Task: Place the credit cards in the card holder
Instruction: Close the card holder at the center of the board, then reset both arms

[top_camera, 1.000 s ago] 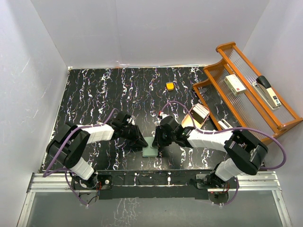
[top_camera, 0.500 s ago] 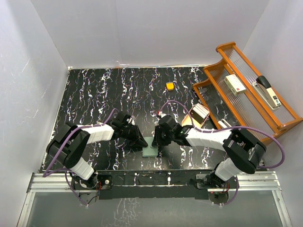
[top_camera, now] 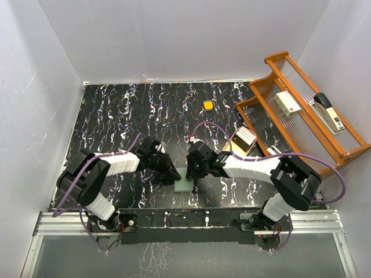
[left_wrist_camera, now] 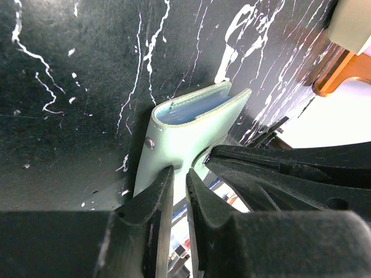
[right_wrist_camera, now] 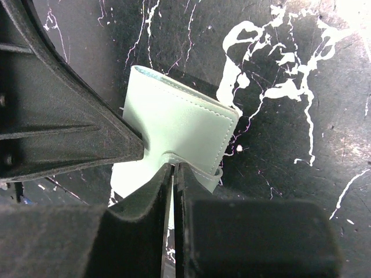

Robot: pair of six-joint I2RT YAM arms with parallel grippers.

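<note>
Right pincer [right_wrist_camera: 173, 168] is clamped on card holder [right_wrist_camera: 179, 124].

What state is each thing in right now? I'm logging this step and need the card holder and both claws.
card holder: folded almost shut, pinched by both claws.
left claw: shut on the card holder's edge.
right claw: shut on the card holder's snap tab.
orange block: lying loose, away from both claws.

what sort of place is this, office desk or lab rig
Likely a lab robot cell: white walls box in the black marbled table, and the left arm and right arm are bolted to a metal rail. The wooden desk tray seems a prop.
</note>
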